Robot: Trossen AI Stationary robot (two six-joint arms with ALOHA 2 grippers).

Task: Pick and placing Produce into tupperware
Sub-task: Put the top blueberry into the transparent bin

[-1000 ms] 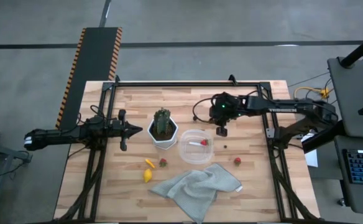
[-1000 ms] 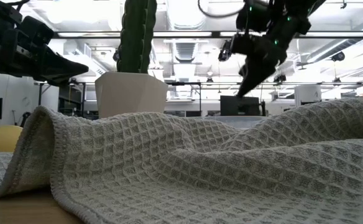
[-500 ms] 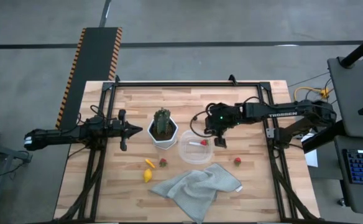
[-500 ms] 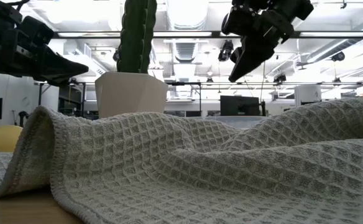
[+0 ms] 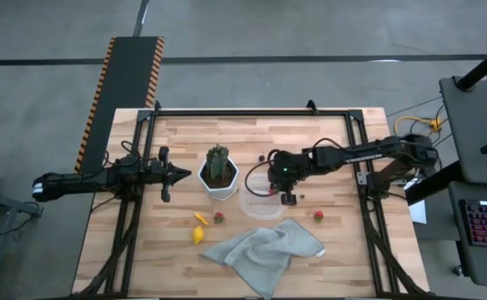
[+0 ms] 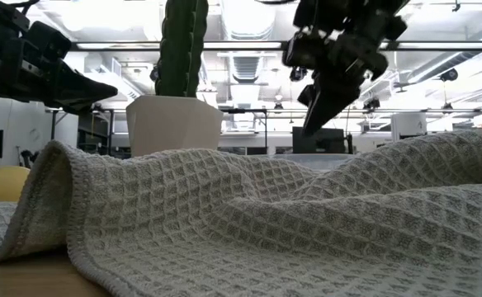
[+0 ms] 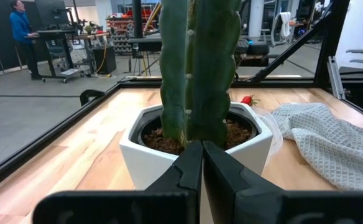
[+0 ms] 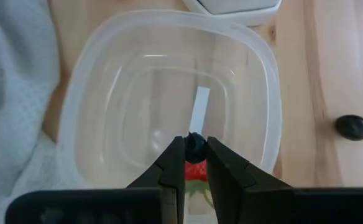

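The clear tupperware tub (image 5: 258,200) stands right of the white pot with the green cactus (image 5: 218,173). One red strawberry (image 8: 196,170) lies inside the tub (image 8: 169,93). My right gripper (image 5: 287,197) hovers over the tub's right part, shut on a dark round berry (image 8: 196,144). Another dark berry (image 8: 353,126) lies on the wood beside the tub. A strawberry (image 5: 218,217) and two yellow pieces (image 5: 198,227) lie near the tub's left front, and another strawberry (image 5: 318,216) lies to its right. My left gripper (image 5: 183,173) waits shut just left of the pot (image 7: 194,140). My right gripper pinches the dark berry (image 8: 196,142) between its two fingertips (image 8: 176,155). The fingers come from above, pointing down. The berry is lifted clear, over the inside of the tub and above the strawberry lying there.
A grey waffle towel (image 5: 264,248) lies crumpled at the table's near side, touching the tub's front, and fills the low view's foreground (image 6: 249,223). The cactus and its pot (image 6: 175,124) stand close to the tub's left. Bare wood lies at the far side.
My right gripper has gone toward the table's left and near edges, from beside the tub's far right corner to over the tub, still shut.
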